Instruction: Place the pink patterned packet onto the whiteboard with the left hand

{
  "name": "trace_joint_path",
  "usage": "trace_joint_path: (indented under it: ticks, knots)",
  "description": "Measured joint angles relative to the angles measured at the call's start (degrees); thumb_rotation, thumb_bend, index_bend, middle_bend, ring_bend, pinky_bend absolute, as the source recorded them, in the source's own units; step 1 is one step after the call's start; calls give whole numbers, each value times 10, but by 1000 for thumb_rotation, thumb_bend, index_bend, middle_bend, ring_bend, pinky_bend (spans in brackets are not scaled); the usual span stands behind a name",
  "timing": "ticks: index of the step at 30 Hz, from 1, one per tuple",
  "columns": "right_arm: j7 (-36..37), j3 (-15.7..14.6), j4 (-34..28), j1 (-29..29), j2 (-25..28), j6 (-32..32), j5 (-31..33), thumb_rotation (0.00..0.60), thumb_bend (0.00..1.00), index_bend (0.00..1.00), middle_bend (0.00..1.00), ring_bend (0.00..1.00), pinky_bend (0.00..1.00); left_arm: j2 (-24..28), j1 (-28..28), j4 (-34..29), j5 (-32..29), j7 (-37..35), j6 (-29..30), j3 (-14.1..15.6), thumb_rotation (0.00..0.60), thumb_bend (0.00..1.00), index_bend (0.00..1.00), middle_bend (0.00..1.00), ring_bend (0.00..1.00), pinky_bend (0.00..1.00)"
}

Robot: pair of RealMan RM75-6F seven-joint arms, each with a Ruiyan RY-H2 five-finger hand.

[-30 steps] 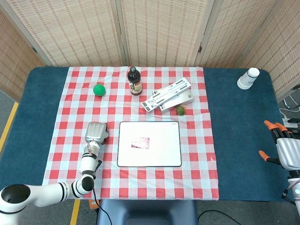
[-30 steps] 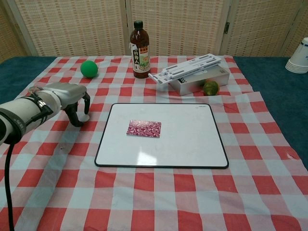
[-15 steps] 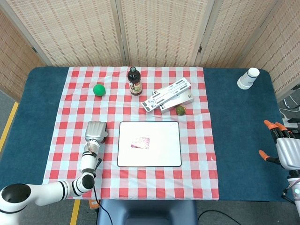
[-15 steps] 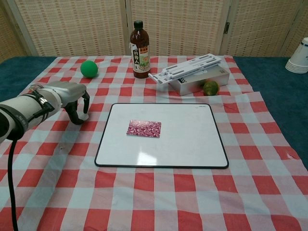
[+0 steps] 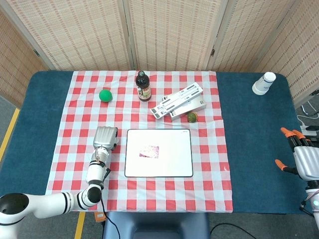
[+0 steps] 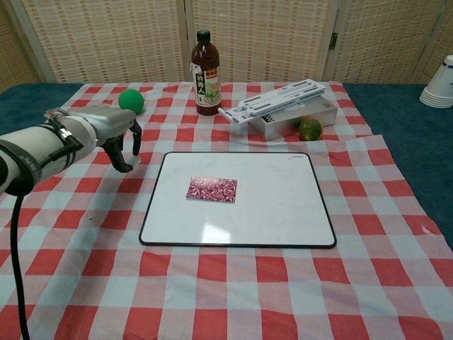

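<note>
1. so the packet (image 6: pixel 211 189) is lying flat on the whiteboard (image 6: pixel 283 205), left of its middle, nothing touching it; same story from the head view, packet (image 5: pixel 149 151) inside the board's (image 5: pixel 174 159) black frame
2. left hand (image 6: pixel 117 136) holds nothing; fingers curled downward like a loose claw, apart from each other, hanging over the checked cloth (image 6: pixel 212 297) just beside the board's left edge; from above the left hand (image 5: pixel 105 138) is clearly off the board
3. right hand (image 5: pixel 302 158) sits way out at the right side of the desk (image 5: pixel 254 149), well apart from everything; orange-tipped fingers spread, nothing in them; only the head view shows it
4. progress-wise I'd call the placing not started; packet's on the board but not yet grasped; the left hand still has to reach it
5. other stuff on the cloth: bottle (image 6: pixel 205 65), green ball (image 6: pixel 130 100), white box (image 6: pixel 294 113) with a folded stand (image 6: pixel 272 100) on top, a small fruit (image 6: pixel 309 129) beside it; cups (image 6: pixel 439 85) off on the blue part; none of it near the packet
</note>
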Motion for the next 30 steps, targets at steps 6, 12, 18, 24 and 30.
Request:
trace_joint_path:
  ticks: [6, 12, 18, 24, 30]
  knots:
    - [6, 0, 1, -1, 2, 1, 0, 600, 154, 82, 138, 0, 256, -15, -18, -38, 17, 6, 27, -9, 600, 326, 517, 1000, 1000, 950]
    - [17, 1, 3, -4, 5, 8, -3, 600, 154, 82, 138, 0, 256, -40, -42, -54, 22, 20, 47, -23, 600, 327, 519, 1000, 1000, 950]
    - [26, 1, 5, -5, 8, 9, -5, 600, 154, 82, 138, 0, 256, -74, -54, -51, 19, 31, 62, -23, 600, 326, 519, 1000, 1000, 950]
    - [29, -1, 4, -6, 9, 11, -10, 600, 154, 82, 138, 0, 256, -98, -63, -33, 20, 34, 65, -25, 600, 325, 521, 1000, 1000, 950]
    - [35, -1, 4, -7, 11, 11, -12, 600, 154, 82, 138, 0, 256, -118, -68, -12, 17, 35, 60, -27, 600, 325, 524, 1000, 1000, 950]
